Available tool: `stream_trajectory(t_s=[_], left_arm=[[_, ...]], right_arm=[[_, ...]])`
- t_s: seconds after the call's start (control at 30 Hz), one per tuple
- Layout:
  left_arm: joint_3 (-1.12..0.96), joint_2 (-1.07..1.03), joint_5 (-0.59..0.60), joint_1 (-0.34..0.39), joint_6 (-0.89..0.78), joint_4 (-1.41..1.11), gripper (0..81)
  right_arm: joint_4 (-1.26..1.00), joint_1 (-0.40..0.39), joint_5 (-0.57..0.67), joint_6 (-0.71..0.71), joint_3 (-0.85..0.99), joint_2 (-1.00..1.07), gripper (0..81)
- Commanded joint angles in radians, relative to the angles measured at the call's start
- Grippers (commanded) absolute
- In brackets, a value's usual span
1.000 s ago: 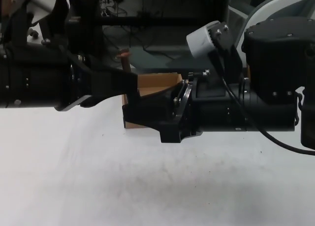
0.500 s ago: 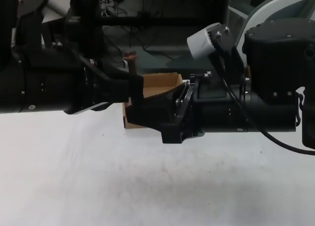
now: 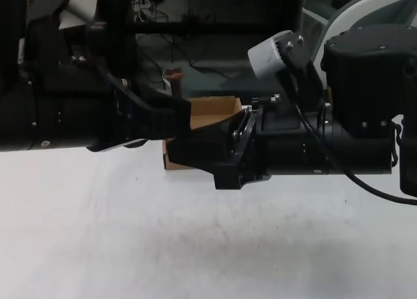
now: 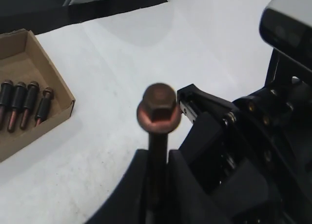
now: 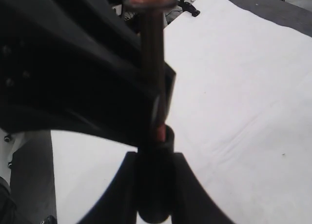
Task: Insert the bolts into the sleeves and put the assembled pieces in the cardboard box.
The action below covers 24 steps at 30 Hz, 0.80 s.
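Left end effector (image 4: 157, 166) opening around bolt (image 4: 159, 107), opposite right end effector (image 5: 153, 171) tight on sleeve (image 5: 155, 203)

The left arm (image 3: 58, 116) and right arm (image 3: 326, 149) lie level, tips close together, right jaws clamped, left jaws opening.

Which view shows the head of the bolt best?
The left wrist view: the bolt turns its hexagonal head to the camera, with the left gripper opening around its shank. The right wrist view shows the head edge-on, the shank reaching the sleeve. The high view shows it small, above the arms.
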<state>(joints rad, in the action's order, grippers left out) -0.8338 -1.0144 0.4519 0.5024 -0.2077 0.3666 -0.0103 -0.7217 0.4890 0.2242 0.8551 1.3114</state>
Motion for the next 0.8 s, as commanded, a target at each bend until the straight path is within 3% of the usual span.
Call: stream_trajectory(t_s=[0.0,0.07,0.53,0.77], left_arm=[[-0.002,0.009,0.004,0.009,0.023,0.011,44.0],[-0.002,0.009,0.004,0.009,0.021,0.011,70.0],[-0.002,0.054,-0.078,0.004,-0.046,-0.066,70.0],[-0.002,0.164,-0.085,-0.074,-0.046,0.136,70.0]], right_arm=[[-0.033,0.004,0.012,-0.008,0.016,-0.013,0.4],[-0.033,0.004,0.012,-0.008,0.016,-0.013,0.4],[-0.002,0.004,0.02,-0.032,0.016,-0.013,0.4],[0.123,0.024,-0.084,-0.138,0.016,-0.002,0.4]])
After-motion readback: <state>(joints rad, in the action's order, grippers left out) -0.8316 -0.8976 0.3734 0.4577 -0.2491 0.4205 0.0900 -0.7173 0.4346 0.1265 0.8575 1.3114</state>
